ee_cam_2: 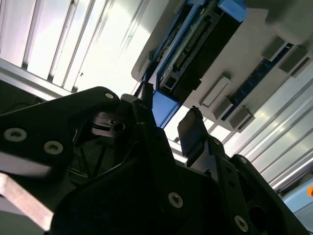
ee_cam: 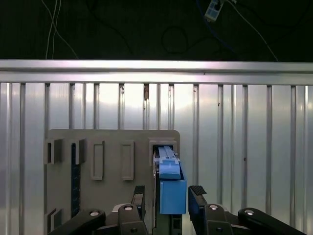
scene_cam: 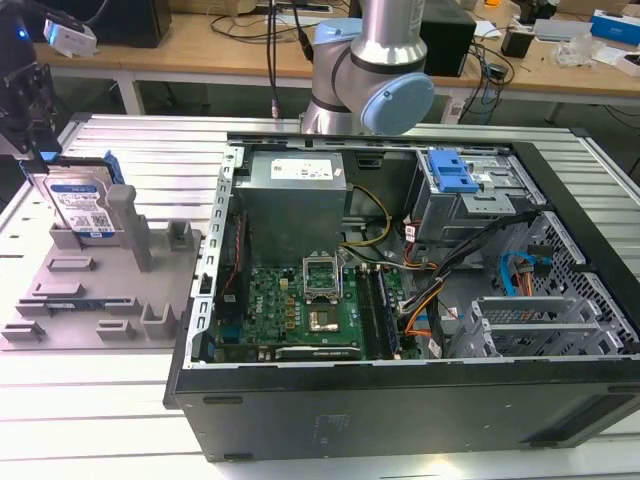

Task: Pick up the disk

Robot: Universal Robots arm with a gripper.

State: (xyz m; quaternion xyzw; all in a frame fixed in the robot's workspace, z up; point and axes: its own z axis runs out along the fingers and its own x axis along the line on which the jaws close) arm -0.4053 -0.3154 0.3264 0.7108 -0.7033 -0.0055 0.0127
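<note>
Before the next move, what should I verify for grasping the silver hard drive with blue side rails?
1. Silver rectangular hard drive stands upright in the grey plastic fixture plate: ok.
2. Black gripper open: ok.
3. Fingers flank the drive, one on each side, in both wrist views: ok.
4. Gap between each finger and the drive in the first wrist view: ok.
5. How far down the drive the fingers reach: cannot tell.
</note>
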